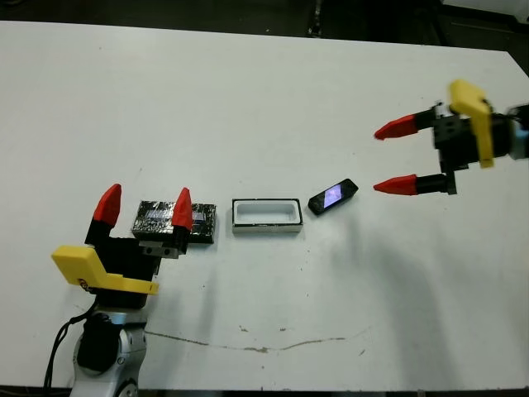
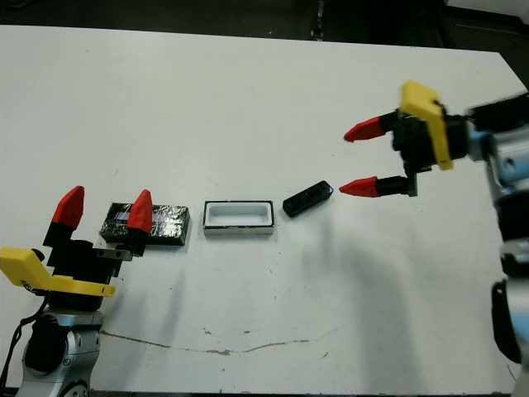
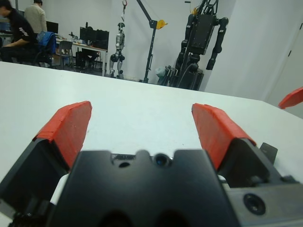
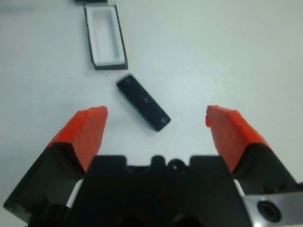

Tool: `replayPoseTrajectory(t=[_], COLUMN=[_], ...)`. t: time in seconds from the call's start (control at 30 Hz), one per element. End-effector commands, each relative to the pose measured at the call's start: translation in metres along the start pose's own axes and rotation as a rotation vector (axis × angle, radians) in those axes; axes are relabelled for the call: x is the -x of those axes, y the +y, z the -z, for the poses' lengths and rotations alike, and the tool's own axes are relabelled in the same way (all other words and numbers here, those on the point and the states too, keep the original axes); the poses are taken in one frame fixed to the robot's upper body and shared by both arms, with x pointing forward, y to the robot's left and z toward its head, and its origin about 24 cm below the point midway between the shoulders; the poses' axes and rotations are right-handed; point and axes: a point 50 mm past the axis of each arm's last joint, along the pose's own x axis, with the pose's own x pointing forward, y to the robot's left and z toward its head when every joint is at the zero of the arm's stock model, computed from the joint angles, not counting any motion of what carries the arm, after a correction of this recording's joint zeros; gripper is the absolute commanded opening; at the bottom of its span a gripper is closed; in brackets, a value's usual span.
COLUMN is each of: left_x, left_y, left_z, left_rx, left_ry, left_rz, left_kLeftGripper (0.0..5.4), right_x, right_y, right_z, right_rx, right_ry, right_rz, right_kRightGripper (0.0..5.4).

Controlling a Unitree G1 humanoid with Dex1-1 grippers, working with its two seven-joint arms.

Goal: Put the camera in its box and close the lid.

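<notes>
- Right end effector [image 1: 387,159] hangs above the white bench [image 1: 264,91] with its 2 red-tipped fingers spread wide and nothing between them, pointing toward the camera from the robot's right.
- Left end effector [image 1: 145,205] is also spread open and empty, near the bench's front-left; its right-hand fingertip overlaps the lid in the head views, so part of the lid's front is hidden there.
- 3 task things lie in a row across the bench: the lid [image 1: 175,220] on the left, the box [image 1: 265,215] in the middle, the camera [image 1: 332,196] on the right.
- The box sits open, white inside showing, with nothing in it; the lid lies flat just beside it, apart from it.
- The camera rests flat on the bench, just beside the box's right end, turned at an angle to the row, not touching the box.
- Bare bench lies between the right end effector and the camera; nothing stands in that gap.
- A thin dark scuff line [image 1: 248,343] runs along the bench near its front edge.
- The left eye view shows the camera's bluish screen glint; the right eye view shows it mostly dark.
- The right wrist view looks down on the camera [image 4: 143,101] between its own fingers, with the box [image 4: 104,36] beyond it.
- The left wrist view shows no task thing, only bench, a room beyond with robot frames [image 3: 200,42] and 2 people [image 3: 23,28] at a desk, plus a red fingertip at the edge.
</notes>
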Motion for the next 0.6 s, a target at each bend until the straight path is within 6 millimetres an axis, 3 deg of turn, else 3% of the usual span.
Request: replayPoseTrajectory(t=[0.03,0.23,0.6], left_x=[0.003,0.003,0.003], left_y=[0.001,0.002,0.004], left_z=[0.002,0.003,0.004], left_rx=[-0.031,-0.041,-0.005], left_ry=[0.027,0.03,0.027], left_rz=[-0.013,0.003,0.015], left_kLeftGripper=[5.38,5.38,5.38], right_x=[-0.01,-0.029,-0.057], right_y=[-0.005,-0.01,-0.008], right_z=[-0.002,-0.003,0.003], right_rx=[0.016,0.065,0.178], right_ry=[0.065,0.2,0.268], right_rz=[-0.054,-0.094,-0.112], right_kRightGripper=[5.4,5.4,5.4])
